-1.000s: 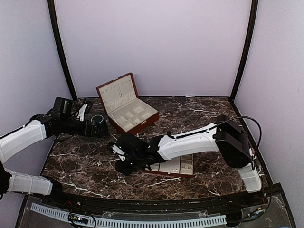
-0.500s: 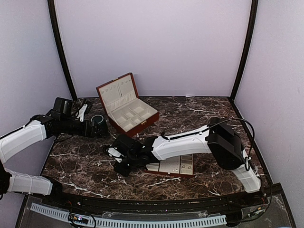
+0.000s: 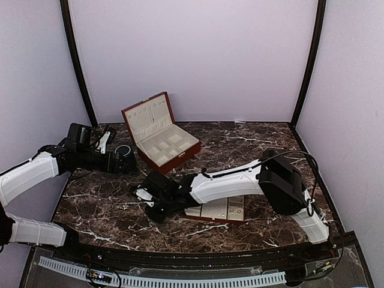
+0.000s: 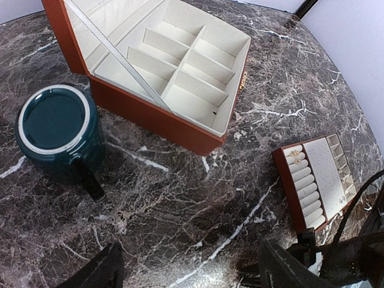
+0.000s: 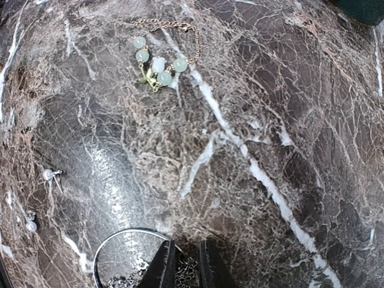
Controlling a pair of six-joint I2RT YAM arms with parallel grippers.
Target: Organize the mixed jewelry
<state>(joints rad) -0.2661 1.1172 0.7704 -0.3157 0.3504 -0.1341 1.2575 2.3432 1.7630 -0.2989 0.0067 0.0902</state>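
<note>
Bracelet (image 5: 157,63) at 12 o'clock and studs (image 5: 51,174) at 9 are lying unsorted; right end effector (image 5: 183,264), nearly shut, is straddling chain (image 5: 123,281), hold unconfirmed.

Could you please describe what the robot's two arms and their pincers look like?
Both the left arm and right arm have smooth white shells between black joint housings. A thin black cable loops over the right arm's bulky black housing. The left pincer and right pincer have black fingers.
</note>
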